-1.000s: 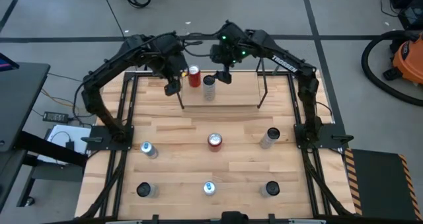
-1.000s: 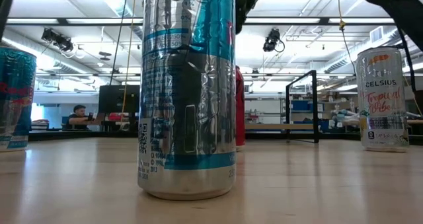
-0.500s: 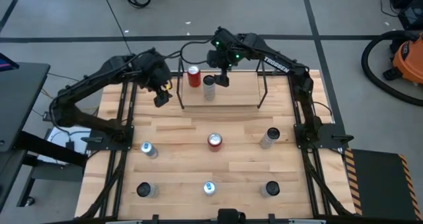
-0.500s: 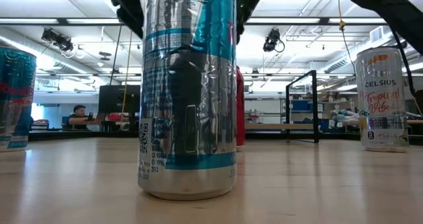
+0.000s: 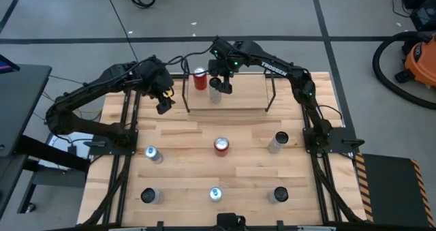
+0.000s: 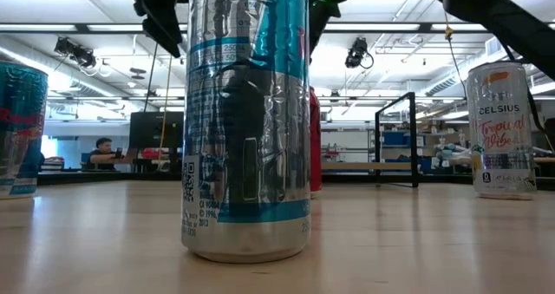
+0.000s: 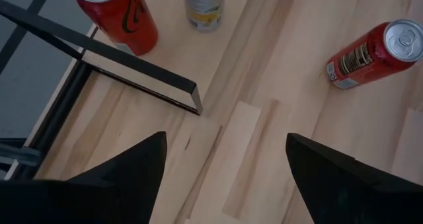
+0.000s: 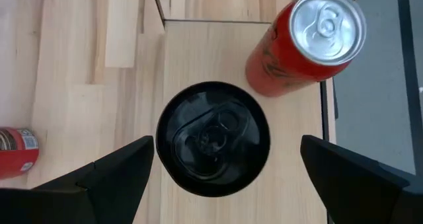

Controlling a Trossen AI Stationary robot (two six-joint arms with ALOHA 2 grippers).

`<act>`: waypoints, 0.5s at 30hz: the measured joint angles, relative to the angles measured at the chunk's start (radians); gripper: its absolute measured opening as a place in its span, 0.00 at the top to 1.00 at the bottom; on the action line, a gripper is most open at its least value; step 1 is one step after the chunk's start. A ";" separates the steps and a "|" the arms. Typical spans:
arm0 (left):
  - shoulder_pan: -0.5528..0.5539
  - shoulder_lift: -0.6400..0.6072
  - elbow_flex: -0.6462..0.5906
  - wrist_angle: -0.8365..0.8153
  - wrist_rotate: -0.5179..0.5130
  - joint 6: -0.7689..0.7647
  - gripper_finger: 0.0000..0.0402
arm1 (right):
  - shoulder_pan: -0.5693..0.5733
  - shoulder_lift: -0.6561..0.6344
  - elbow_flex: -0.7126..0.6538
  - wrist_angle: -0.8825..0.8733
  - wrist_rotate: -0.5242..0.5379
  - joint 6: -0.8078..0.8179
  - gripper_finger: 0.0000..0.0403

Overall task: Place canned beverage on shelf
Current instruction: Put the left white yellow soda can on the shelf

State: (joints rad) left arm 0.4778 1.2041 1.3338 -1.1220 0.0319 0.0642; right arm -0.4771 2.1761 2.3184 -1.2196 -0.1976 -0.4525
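High view: shelf (image 5: 238, 95) holds 2 cans; right pincer (image 5: 223, 88) wide above black-topped can (image 8: 213, 138).

Red can (image 5: 199, 79) and black-topped can (image 8: 213, 139) upright (side by side) on shelf (image 5: 240, 98).

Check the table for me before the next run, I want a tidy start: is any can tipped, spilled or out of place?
Nothing stands out. The red can and the dark-topped can stand upright on the shelf, and the loose cans on the table are upright too. No spill shows.
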 joint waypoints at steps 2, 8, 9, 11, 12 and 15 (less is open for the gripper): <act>0.000 -0.001 0.000 0.003 0.000 0.000 0.22 | 0.002 0.000 0.000 0.001 -0.004 0.000 0.06; 0.000 -0.001 0.000 0.005 0.000 0.000 0.22 | 0.004 -0.001 -0.010 0.009 -0.009 0.007 0.15; 0.000 -0.001 0.000 0.005 0.000 0.000 0.22 | 0.005 -0.001 -0.011 0.011 -0.014 0.008 0.16; 0.000 -0.001 0.000 0.005 0.000 0.000 0.22 | 0.006 -0.001 -0.011 0.008 -0.024 0.013 0.19; 0.000 -0.001 0.000 0.006 0.000 0.000 0.22 | 0.006 -0.001 -0.011 0.006 -0.024 0.014 0.20; 0.000 -0.001 0.000 0.005 0.000 0.000 0.22 | 0.007 -0.001 -0.011 0.003 -0.008 0.009 0.24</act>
State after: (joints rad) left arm 0.4778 1.2034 1.3338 -1.1168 0.0322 0.0647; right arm -0.4706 2.1750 2.3072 -1.2161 -0.2053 -0.4434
